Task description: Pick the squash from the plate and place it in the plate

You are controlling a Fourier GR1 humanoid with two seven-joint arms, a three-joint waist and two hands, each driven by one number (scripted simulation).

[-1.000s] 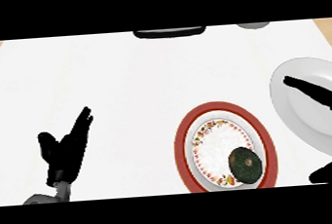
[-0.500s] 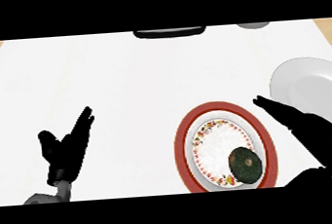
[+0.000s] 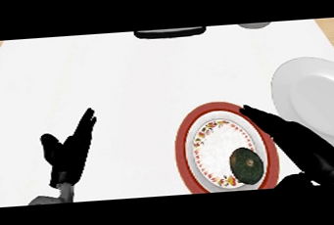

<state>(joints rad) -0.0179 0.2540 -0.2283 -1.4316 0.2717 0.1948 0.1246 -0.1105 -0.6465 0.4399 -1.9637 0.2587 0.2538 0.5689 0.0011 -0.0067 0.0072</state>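
1. So, my right hand (image 3: 295,140) hung over the red-rimmed plate's (image 3: 183,147) right edge, fingers straight and holding nothing, presumably lining up a grab.
2. The squash (image 3: 246,165) sat in that plate's lower right.
3. The white plate (image 3: 306,95) lay just beside; short hop.
4. My left hand (image 3: 71,148) rested open, far left.

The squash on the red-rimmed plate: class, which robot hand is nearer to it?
Right. The right robot hand reaches over the red-rimmed plate's right edge, just beside the squash. The left robot hand rests open far to the squash's left.
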